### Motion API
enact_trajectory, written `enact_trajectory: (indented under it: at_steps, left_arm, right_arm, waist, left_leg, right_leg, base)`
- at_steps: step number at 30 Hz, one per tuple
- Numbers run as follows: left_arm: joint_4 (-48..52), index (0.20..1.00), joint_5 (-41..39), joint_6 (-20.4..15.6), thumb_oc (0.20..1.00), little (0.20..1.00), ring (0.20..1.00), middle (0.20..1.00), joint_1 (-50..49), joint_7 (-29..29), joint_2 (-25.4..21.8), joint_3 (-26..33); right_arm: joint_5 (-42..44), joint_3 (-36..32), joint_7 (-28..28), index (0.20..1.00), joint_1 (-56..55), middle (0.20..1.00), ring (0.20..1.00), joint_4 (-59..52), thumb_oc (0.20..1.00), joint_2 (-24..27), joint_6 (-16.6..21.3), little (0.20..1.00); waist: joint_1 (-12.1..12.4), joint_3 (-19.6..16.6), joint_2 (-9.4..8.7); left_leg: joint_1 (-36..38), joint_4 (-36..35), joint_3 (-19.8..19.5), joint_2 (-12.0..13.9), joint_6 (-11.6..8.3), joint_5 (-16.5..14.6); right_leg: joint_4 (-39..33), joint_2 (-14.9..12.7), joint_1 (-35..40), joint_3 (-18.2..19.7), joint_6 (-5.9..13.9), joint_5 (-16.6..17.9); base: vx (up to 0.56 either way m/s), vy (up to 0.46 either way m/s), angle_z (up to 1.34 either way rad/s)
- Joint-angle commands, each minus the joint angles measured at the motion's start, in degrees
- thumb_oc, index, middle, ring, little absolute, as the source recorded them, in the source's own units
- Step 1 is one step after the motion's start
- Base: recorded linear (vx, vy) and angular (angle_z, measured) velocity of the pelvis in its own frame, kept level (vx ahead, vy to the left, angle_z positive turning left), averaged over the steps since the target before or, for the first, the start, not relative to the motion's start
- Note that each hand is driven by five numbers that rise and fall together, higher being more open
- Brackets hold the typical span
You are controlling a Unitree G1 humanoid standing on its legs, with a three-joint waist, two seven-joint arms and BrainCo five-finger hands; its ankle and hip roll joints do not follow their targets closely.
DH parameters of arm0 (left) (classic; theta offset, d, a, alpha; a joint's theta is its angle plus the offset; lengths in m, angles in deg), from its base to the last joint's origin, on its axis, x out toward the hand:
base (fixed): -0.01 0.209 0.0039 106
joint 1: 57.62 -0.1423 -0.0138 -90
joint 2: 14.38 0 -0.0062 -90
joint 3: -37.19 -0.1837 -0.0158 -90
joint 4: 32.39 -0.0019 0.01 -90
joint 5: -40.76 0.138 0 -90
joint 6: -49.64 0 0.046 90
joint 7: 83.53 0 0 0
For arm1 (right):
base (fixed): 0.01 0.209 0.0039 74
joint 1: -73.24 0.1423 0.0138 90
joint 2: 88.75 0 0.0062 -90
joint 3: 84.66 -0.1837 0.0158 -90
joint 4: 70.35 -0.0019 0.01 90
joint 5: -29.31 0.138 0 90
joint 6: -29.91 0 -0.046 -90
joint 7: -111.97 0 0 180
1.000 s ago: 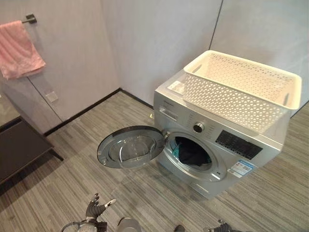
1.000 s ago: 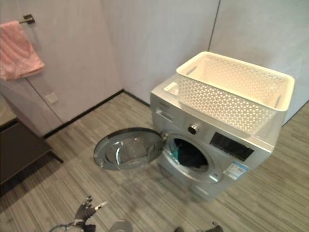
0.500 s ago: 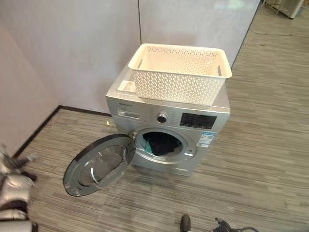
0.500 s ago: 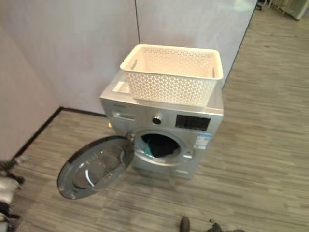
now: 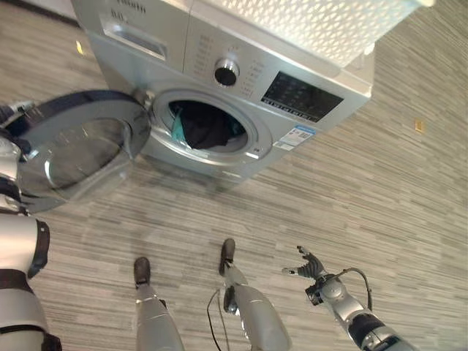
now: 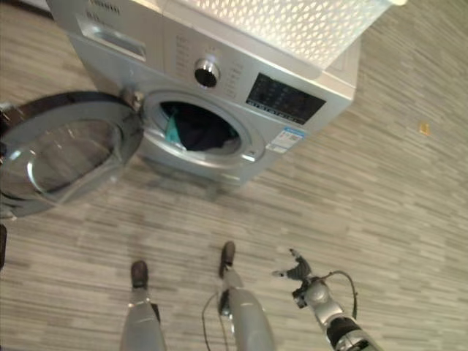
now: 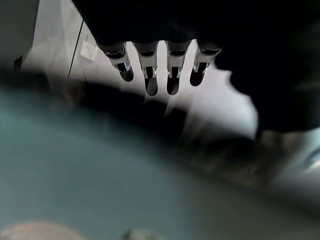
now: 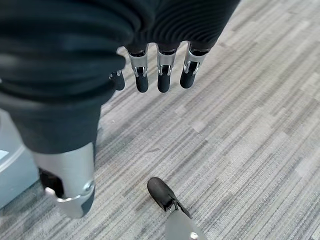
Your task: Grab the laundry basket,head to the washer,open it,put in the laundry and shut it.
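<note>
Washer standing on the striped grey floor, front toward the camera. Round door swung wide open to the robot's left, hinged at the left edge of the opening, glass bowl facing up and outward. Dark laundry lying inside the drum, with a teal piece at the left edge of the opening. Control knob above the opening, dark display panel to its right, drawer at the upper left corner of the front. White perforated laundry basket sitting on the washer's top, just behind its front edge.

Left hand up at the far rim of the open door, fingers straight and side by side, dark tips pointing past the blurred curve of the door; contact with the rim impossible to tell. Left arm coming up along the left border of the head views.

Right hand hanging low on the robot's right, well apart from the washer, above bare floor, fingers relaxed and spread, holding nothing. Same straight, loosely parted fingers seen from the right wrist, over the floor.
</note>
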Motion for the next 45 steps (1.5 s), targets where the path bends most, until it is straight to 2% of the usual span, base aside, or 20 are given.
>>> enact_trajectory:
  at_steps: [1, 2, 6, 7, 8, 12, 14, 17, 18, 19, 21, 23, 24, 26, 29, 32, 36, 40, 45]
  left_arm:
    - [-3.04, 1.000, 2.47, -0.34, 1.000, 1.000, 1.000, 1.000, 5.12, 0.41, -4.17, -4.84]
    - [-4.16, 1.000, 1.77, 0.07, 1.000, 1.000, 1.000, 1.000, 6.87, 0.24, -4.70, -5.60]
    - [-4.80, 1.000, -1.82, 0.25, 1.000, 1.000, 1.000, 1.000, 4.60, -0.65, -4.04, -2.28]
    - [-5.81, 1.000, -6.29, 0.64, 1.000, 1.000, 1.000, 1.000, -2.36, -2.36, -1.00, 4.25]
    - [-5.70, 1.000, -6.27, 0.66, 1.000, 1.000, 1.000, 1.000, -2.62, -2.32, -0.99, 4.47]
    - [-4.03, 1.000, -5.66, 1.03, 1.000, 1.000, 1.000, 1.000, -16.80, -3.71, 8.57, 11.95]
    - [-0.71, 1.000, -6.91, 0.59, 1.000, 1.000, 1.000, 1.000, -25.31, -5.17, 16.01, 15.08]
    - [6.53, 1.000, -9.93, -0.90, 1.000, 1.000, 1.000, 1.000, -36.49, -7.09, 26.62, 15.77]
    - [9.30, 1.000, -13.29, -1.71, 1.000, 1.000, 1.000, 1.000, -40.67, -7.51, 30.30, 15.93]
    - [14.86, 1.000, -22.66, -3.75, 1.000, 1.000, 1.000, 1.000, -46.80, -7.40, 36.54, 15.90]
    - [24.35, 1.000, -29.13, -5.49, 1.000, 1.000, 1.000, 1.000, -53.48, -7.35, 39.90, 14.22]
    - [33.39, 1.000, -34.83, -5.22, 1.000, 1.000, 1.000, 1.000, -60.11, -9.51, 43.09, 10.47]
    - [33.44, 1.000, -34.84, -5.20, 1.000, 1.000, 1.000, 1.000, -60.16, -9.49, 43.09, 10.45]
    - [37.27, 1.000, -33.98, -4.62, 1.000, 1.000, 1.000, 1.000, -60.96, -10.90, 44.44, 6.67]
    - [37.32, 1.000, -31.71, -4.97, 1.000, 1.000, 1.000, 1.000, -60.03, -11.30, 44.84, 5.03]
    - [31.76, 1.000, -26.56, -6.55, 1.000, 1.000, 1.000, 1.000, -52.85, -10.32, 48.96, 1.40]
    - [30.09, 1.000, -22.37, -8.03, 1.000, 1.000, 1.000, 1.000, -49.40, -7.84, 49.98, -0.39]
    - [38.00, 1.000, -24.40, -9.44, 1.000, 1.000, 1.000, 1.000, -54.69, -8.38, 47.43, 1.04]
    - [41.23, 1.000, -24.63, -9.75, 1.000, 1.000, 1.000, 1.000, -66.89, -14.77, 41.89, 6.01]
  right_arm:
    - [2.21, 0.48, 0.74, 1.000, 0.49, 1.000, 1.000, 0.38, 1.000, 3.37, 2.65, 1.000]
    - [1.86, 0.90, 0.57, 1.000, 0.13, 1.000, 1.000, -1.12, 1.000, 4.17, 2.62, 1.000]
    - [2.27, 0.84, 0.57, 1.000, -0.68, 1.000, 1.000, -0.27, 1.000, 3.63, 2.25, 1.000]
    - [2.33, 1.20, 0.06, 1.000, -1.92, 1.000, 1.000, 1.67, 1.000, 2.24, 1.38, 1.000]
    - [2.33, 1.26, 0.06, 1.000, -1.95, 1.000, 1.000, 1.67, 1.000, 2.32, 1.38, 1.000]
    - [1.34, 1.65, -1.52, 1.000, -3.67, 1.000, 1.000, 1.07, 1.000, 1.98, 0.27, 1.000]
    - [0.30, 1.00, -2.22, 1.000, -3.67, 1.000, 1.000, -0.03, 1.000, 2.81, -0.58, 1.000]
    - [-1.54, -1.22, -3.56, 1.000, -4.12, 1.000, 1.000, -1.64, 1.000, 4.47, -2.03, 1.000]
    - [-2.37, -2.22, -3.91, 1.000, -4.33, 1.000, 1.000, -2.05, 1.000, 5.04, -2.58, 1.000]
    - [-3.84, -3.56, -4.11, 1.000, -4.45, 1.000, 1.000, -0.56, 1.000, 5.47, -3.22, 1.000]
    - [-5.33, -5.03, -3.87, 1.000, -4.92, 1.000, 1.000, 0.87, 1.000, 5.96, -3.99, 1.000]
    - [-6.38, -6.49, -3.75, 1.000, -5.29, 1.000, 1.000, 5.53, 1.000, 4.95, -4.91, 1.000]
    - [-6.38, -6.49, -3.74, 1.000, -5.32, 1.000, 1.000, 5.54, 1.000, 4.95, -4.90, 1.000]
    - [-7.54, -6.18, -3.71, 1.000, -5.75, 1.000, 1.000, 10.56, 1.000, 3.26, -5.21, 1.000]
    - [-7.74, -5.91, -3.46, 1.000, -6.15, 1.000, 1.000, 12.99, 1.000, 2.49, -4.95, 1.000]
    - [-6.88, -5.26, -2.14, 1.000, -8.73, 1.000, 1.000, 19.54, 1.000, -1.22, -4.32, 1.000]
    - [-7.19, -4.29, -1.19, 1.000, -10.17, 1.000, 1.000, 20.85, 1.000, -1.89, -3.91, 1.000]
    - [-6.78, -4.76, -0.87, 1.000, -12.02, 1.000, 1.000, 19.99, 1.000, -2.44, -3.13, 1.000]
    - [-6.35, -6.78, -1.59, 1.000, -12.24, 1.000, 1.000, 20.19, 1.000, -2.83, -2.03, 1.000]
  waist:
    - [-0.25, -1.56, -1.10]
    - [-0.61, -1.14, -1.93]
    - [-0.81, -1.63, -2.09]
    - [-0.44, -2.64, -1.62]
    - [-0.47, -2.69, -1.55]
    - [0.08, -4.64, 0.06]
    - [0.82, -5.39, 1.66]
    - [1.82, -6.27, 4.36]
    - [2.28, -6.65, 5.56]
    - [2.88, -8.04, 7.68]
    - [3.32, -9.12, 9.62]
    - [3.53, -10.98, 11.96]
    - [3.57, -10.94, 11.97]
    - [3.59, -12.72, 13.39]
    - [3.58, -13.17, 13.75]
    - [2.10, -15.07, 14.29]
    - [1.13, -15.41, 14.60]
    - [2.24, -15.04, 14.75]
    - [4.93, -14.70, 15.00]
  left_leg:
    - [-2.67, 0.09, -2.20, -0.16, 3.76, 0.44]
    - [-4.20, 1.18, -2.93, 0.44, 3.59, 0.35]
    - [-4.49, 1.57, -3.47, 0.70, 3.54, 0.06]
    - [-3.19, 1.42, -3.37, 0.78, 3.57, -0.44]
    - [-3.15, 1.39, -3.35, 0.79, 3.57, -0.44]
    - [0.48, 1.12, -2.30, 0.20, 3.92, -2.11]
    - [3.89, 0.60, -1.16, -0.10, 4.22, -3.04]
    - [9.14, -0.62, 0.88, -0.41, 4.69, -3.93]
    - [11.30, -1.07, 1.59, -0.38, 4.82, -4.42]
    - [14.71, -1.99, 2.74, -0.71, 5.12, -4.72]
    - [18.05, -3.05, 3.23, -0.81, 5.34, -4.90]
    - [21.67, -4.88, 4.04, -1.03, 5.43, -4.76]
    - [21.80, -4.95, 4.08, -1.01, 5.43, -4.74]
    - [24.32, -6.86, 4.63, -0.89, 5.13, -4.10]
    - [25.02, -7.63, 4.53, -0.78, 4.90, -3.59]
    - [24.87, -8.85, 4.11, -0.50, 3.93, -2.21]
    - [23.94, -8.85, 3.34, -0.48, 3.76, -2.12]
    - [23.60, -8.85, 2.64, -0.57, 3.74, -2.05]
    - [24.83, -8.85, 2.28, -0.50, 3.66, -2.16]
  right_leg:
    - [0.02, -5.90, 1.45, 2.87, 9.23, -5.33]
    - [0.02, -5.36, 0.85, 2.63, 9.20, -5.16]
    - [0.02, -5.06, 1.02, 2.29, 9.16, -5.25]
    - [0.02, -5.18, 2.10, 2.08, 9.09, -5.81]
    - [0.02, -5.17, 2.12, 2.09, 9.09, -5.81]
    - [0.02, -5.39, 4.42, 2.64, 8.53, -6.64]
    - [0.02, -5.53, 6.28, 3.13, 8.21, -7.44]
    - [0.02, -5.82, 9.34, 4.04, 7.69, -8.67]
    - [0.02, -5.80, 10.68, 4.29, 7.53, -9.23]
    - [0.02, -5.90, 12.88, 4.71, 7.27, -10.00]
    - [0.02, -5.86, 15.00, 4.95, 7.08, -10.65]
    - [0.02, -5.78, 17.47, 4.99, 6.95, -11.52]
    - [0.02, -5.76, 17.53, 5.01, 6.94, -11.53]
    - [0.02, -5.48, 19.50, 4.75, 6.77, -12.58]
    - [0.02, -5.35, 20.16, 4.67, 6.74, -12.91]
    - [0.02, -4.79, 21.32, 3.79, 6.40, -14.26]
    - [0.02, -4.66, 21.23, 3.21, 6.43, -14.50]
    - [0.02, -4.82, 21.69, 2.38, 6.40, -14.67]
    - [0.02, -4.74, 23.77, 1.72, 6.25, -15.29]
  base:
    - [-0.06, -0.083, 0.08]
    - [-0.03, -0.055, 0.09]
    - [0.03, -0.051, 0.05]
    - [0.06, -0.028, 0.04]
    - [0.08, -0.037, 0.02]
    - [0.07, 0.007, -0.03]
    - [0.14, 0.058, -0.26]
    - [0.16, 0.072, -0.14]
    - [0.27, 0.083, -0.35]
    - [0.28, 0.063, -0.40]
    - [0.22, 0.008, -0.32]
    - [0.18, -0.032, -0.19]
    - [0.14, -0.047, -0.11]
    - [0.12, -0.077, -0.03]
    - [0.08, -0.069, -0.01]
    - [0.06, -0.101, 0.06]
    - [0.00, -0.060, 0.04]
    - [-0.02, -0.040, 0.03]
    - [-0.01, -0.015, 0.04]
